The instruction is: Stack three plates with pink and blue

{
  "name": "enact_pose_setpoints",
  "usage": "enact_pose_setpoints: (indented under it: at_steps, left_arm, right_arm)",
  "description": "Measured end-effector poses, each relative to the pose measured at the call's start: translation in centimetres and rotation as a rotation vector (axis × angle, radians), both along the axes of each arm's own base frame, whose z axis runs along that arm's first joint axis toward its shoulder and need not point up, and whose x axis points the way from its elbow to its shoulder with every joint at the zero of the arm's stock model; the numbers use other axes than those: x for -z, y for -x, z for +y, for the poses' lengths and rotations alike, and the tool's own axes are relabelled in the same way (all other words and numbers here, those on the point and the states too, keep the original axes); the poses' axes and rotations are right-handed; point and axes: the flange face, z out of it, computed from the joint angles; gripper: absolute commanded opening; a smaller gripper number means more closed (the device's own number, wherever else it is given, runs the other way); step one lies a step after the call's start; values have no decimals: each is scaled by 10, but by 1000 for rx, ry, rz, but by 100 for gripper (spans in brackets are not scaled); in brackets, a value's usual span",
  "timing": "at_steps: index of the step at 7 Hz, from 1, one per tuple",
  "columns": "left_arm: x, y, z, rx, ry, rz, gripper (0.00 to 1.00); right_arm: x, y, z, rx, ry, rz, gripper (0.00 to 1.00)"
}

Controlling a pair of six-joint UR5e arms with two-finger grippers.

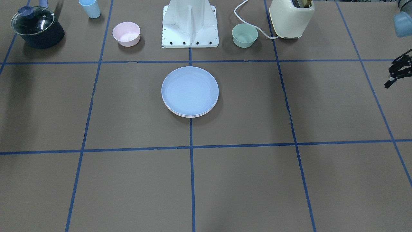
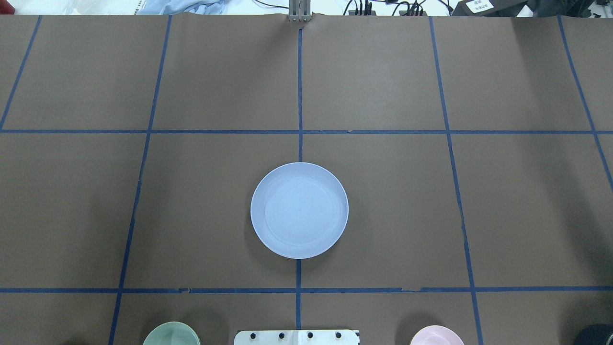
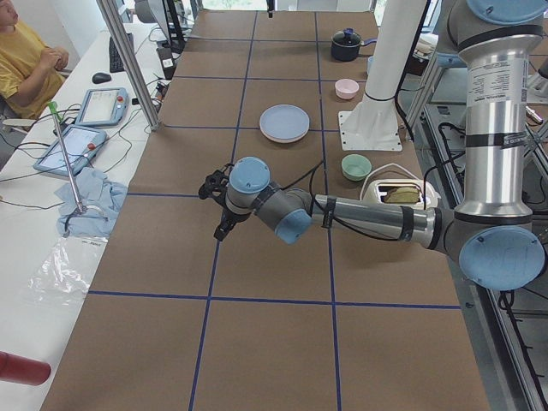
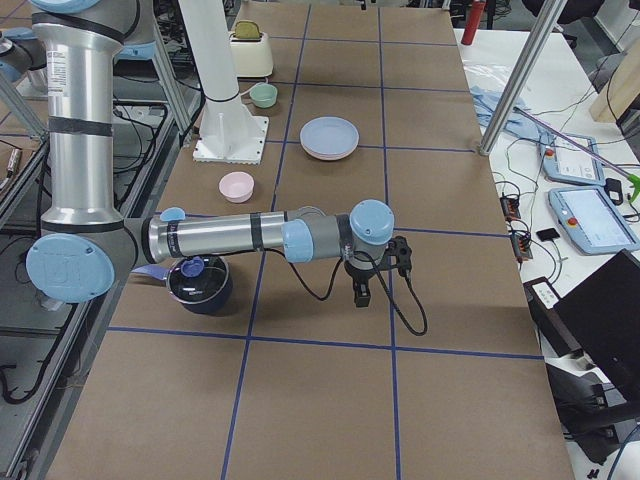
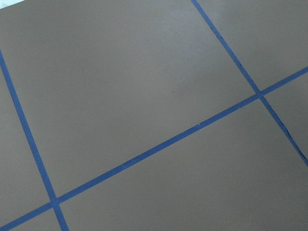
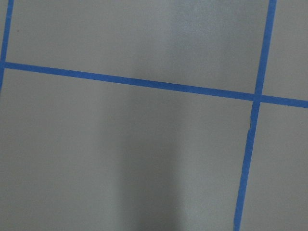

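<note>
The light blue plate (image 1: 190, 90) lies on top of a stack at the table's middle, also seen in the overhead view (image 2: 299, 210). Two more pale rims (image 1: 190, 116) show under its near edge; their colours are hard to tell. My left gripper (image 1: 394, 74) hangs far off at the table's left end, open and empty, and also shows in the exterior left view (image 3: 216, 208). My right gripper (image 4: 372, 280) hovers over bare table at the right end, seen only from the side. It is open. Both wrist views show only brown table and blue tape.
Along the robot's side stand a small pink bowl (image 1: 126, 33), a small green bowl (image 1: 245, 35), a cream toaster (image 1: 291, 17), a dark lidded pot (image 1: 37, 27) and a blue cup (image 1: 90, 8). The white robot base (image 1: 190, 25) is between the bowls.
</note>
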Motion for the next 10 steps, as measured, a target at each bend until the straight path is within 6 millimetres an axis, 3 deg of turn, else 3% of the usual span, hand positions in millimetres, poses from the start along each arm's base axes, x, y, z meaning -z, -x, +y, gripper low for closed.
enact_pose_setpoints:
  at_steps: [3, 5, 7, 10]
  left_arm:
    - [-18, 6, 4, 15, 41, -12, 100]
    - [-37, 19, 2, 50, 89, -14, 100]
    - [-43, 30, 6, 79, 123, -1, 100]
    - [-46, 35, 8, 94, 133, -4, 100]
  right_arm:
    - [-7, -3, 4, -2, 10, 5, 100]
    - [5, -12, 19, -19, -9, 3, 100]
    - [7, -15, 29, -24, -7, 2, 100]
    - [-2, -15, 30, -23, 4, 10, 100]
